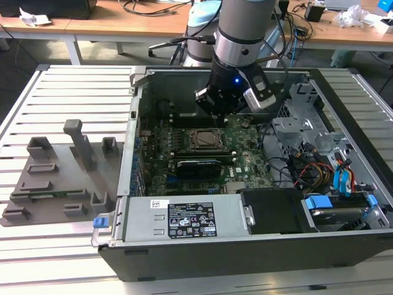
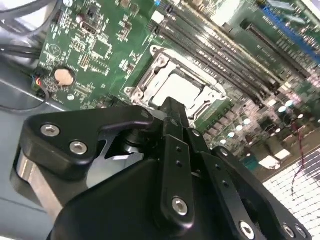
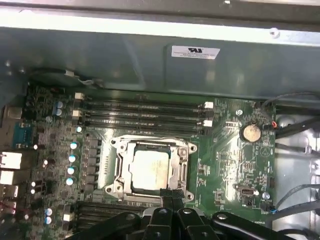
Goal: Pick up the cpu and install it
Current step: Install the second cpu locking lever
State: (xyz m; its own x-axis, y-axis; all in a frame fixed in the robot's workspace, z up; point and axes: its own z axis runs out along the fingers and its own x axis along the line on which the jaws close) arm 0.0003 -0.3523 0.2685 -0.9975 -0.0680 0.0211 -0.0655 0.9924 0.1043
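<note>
A slatted metal bench (image 1: 67, 92) carries an open computer case (image 1: 245, 252), and the arm (image 1: 242, 37) reaches down into it from above. Beside the case, well apart from the pincer on the exterior view's left, lies a grey holder tray (image 1: 55, 178) with upright pegs.

Inside the case the green motherboard (image 3: 235, 165) lies flat under the pincer (image 3: 170, 202). The black card (image 1: 198, 166) sits on the board just past the socket, on the side away from the pincer. The socket (image 3: 150, 170), a square frame with a metal bracket, lies right below and just ahead of the pincer tips.

The cpu (image 3: 149, 167) rests flat inside the socket, its pale metal top facing up; in the second wrist view it (image 2: 179, 90) shows just beyond the tip of the pincer (image 2: 172, 107). The pincer holds nothing. Its black fingers (image 2: 175, 145) stand pressed together, a narrow closed stance, hovering just above the near edge of the socket. Whether the tips touch the frame cannot be told.

A round coin battery (image 3: 250, 132) sits on the board off to the side of the pincer.
</note>
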